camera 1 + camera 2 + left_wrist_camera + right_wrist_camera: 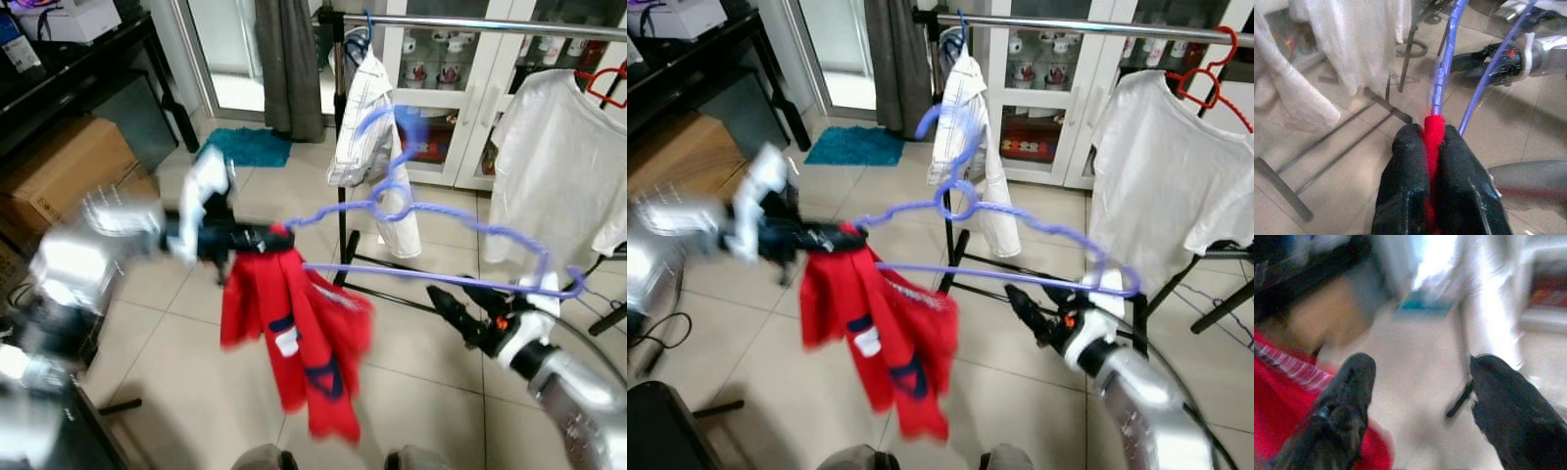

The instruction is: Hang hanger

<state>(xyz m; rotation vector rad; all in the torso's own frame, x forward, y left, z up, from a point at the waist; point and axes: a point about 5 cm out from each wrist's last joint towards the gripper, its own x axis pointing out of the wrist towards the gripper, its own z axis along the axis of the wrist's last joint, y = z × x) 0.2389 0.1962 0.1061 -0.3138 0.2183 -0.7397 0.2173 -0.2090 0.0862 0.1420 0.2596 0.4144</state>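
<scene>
far left: cardboard box (69, 171) under a dark shelf (73, 83), well clear of the work. next, left gripper (257, 238), clenched on the left end of the purple hanger (431, 220), right where the red garment (304, 338) is threaded over it; in the left wrist view both black fingers (1410, 181) pinched tight on red cloth with the purple wire running out ahead. red garment drooping off that end only, bunched and lopsided. hanger held roughly level in mid-air, hook up, below and in front of the clothes rail (470, 23), not yet on it. lower right: right gripper (460, 308), released, fingers spread and holding nothing, just beneath the hanger's bottom bar near its right end.

judging by this: the carry-and-lift step, hanging still to come. next move calling for a raise toward the rail, hook turned to face the bar, then lowered over it in a bare stretch.

round about: teal mat (245, 147) on the tiled floor, grey curtain (289, 64), striped shirt (367, 122) on a blue hanger (362, 37) at the rail's left end, white t-shirt (554, 166) on a red hanger (607, 83) at the right, glass-door cabinet (441, 78) behind. gap between the two hung shirts looking the likeliest spot; striped shirt directly behind the hook and liable to snag; uneven red garment likely to swing.
</scene>
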